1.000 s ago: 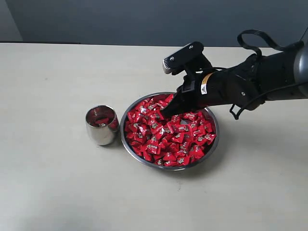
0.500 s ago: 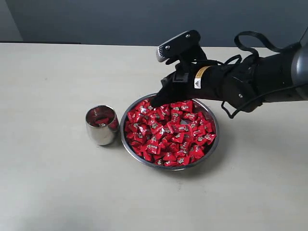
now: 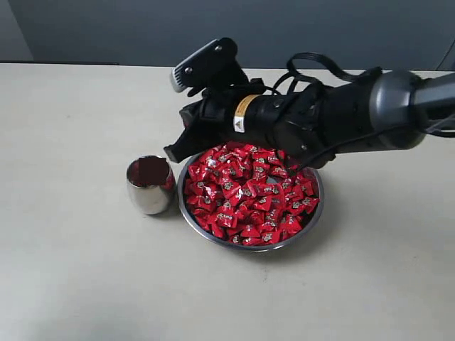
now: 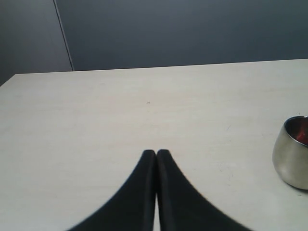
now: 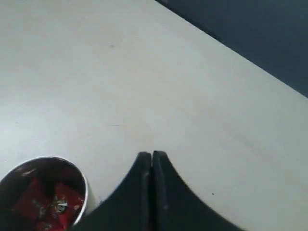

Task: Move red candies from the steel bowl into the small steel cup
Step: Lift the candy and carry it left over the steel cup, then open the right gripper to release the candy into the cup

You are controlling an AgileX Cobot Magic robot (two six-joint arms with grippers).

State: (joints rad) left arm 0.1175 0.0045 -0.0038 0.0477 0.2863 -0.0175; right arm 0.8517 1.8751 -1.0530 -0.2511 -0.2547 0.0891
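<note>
We record that the right hand (image 3: pixel 173 151) has left the red candies (image 3: pixel 245 202) in the steel bowl (image 3: pixel 250 249), risen, and swung across to hover just beside the small steel cup (image 3: pixel 149 192), on its bowl side; its fingers are pressed together, and the wrist view shows no wrapper between the tips — we cannot confirm a candy is carried; the cup already holds a few; the left hand (image 4: pixel 156 154), likewise pressed together, hangs over the table (image 3: pixel 85 284).
</note>
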